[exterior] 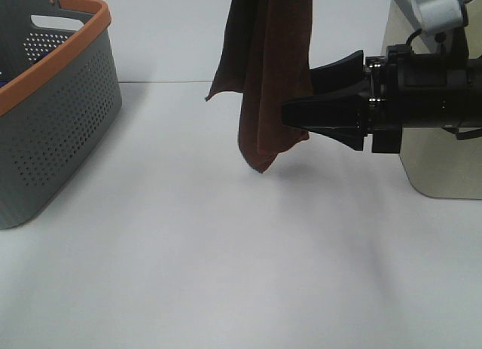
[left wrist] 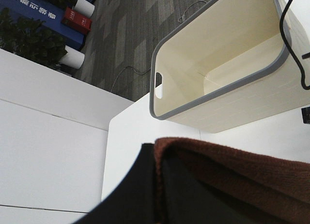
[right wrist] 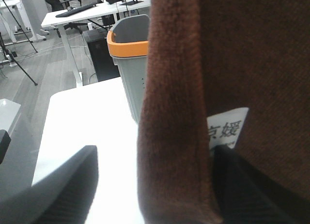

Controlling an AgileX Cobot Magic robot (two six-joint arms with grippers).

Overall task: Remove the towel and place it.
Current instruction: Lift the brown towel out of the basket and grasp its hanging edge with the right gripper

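Brown towel [exterior: 267, 70] hangs pinched in the left tool [left wrist: 160, 190], and the right tool [exterior: 299, 93], spread around its lower part, probably must next press together on it.

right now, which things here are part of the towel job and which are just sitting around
In the job: towel; left end effector, gripping it; right end effector, open around its hanging fold.
Sitting around: grey basket with orange rim; cream bin. Either may be the drop spot, can't tell.
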